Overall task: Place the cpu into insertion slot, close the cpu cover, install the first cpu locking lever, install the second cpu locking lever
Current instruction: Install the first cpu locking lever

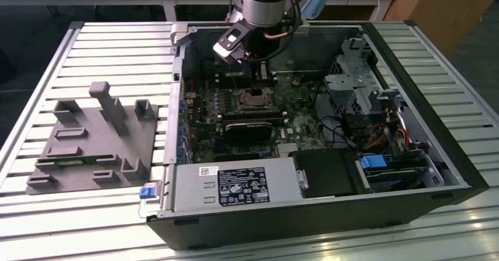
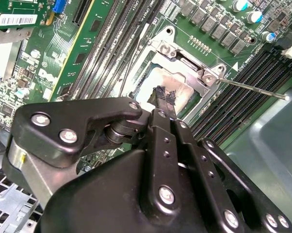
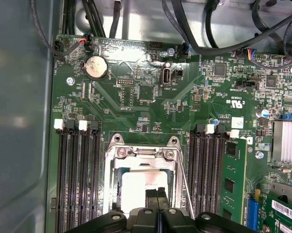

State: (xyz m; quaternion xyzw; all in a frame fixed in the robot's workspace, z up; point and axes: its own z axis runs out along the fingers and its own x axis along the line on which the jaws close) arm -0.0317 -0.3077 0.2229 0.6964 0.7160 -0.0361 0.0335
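The cpu shows its dull silver top inside the insertion slot on the green board. The silvery cpu cover appears to lie flat around it, framing the chip through its cut-out. My gripper hangs just over the chip's edge with its black fingertips pressed together and nothing between them. I cannot tell whether they touch the chip. One thin locking lever sticks out free from the socket's corner. A second thin rod runs along the cover's side. In the exterior view the gripper reaches down into the open case.
Long black memory slots flank the socket, and one of them holds a green memory module. A silvery heatsink block sits away from the socket. The power supply, drive cage and cables crowd the case. A grey fixture lies outside.
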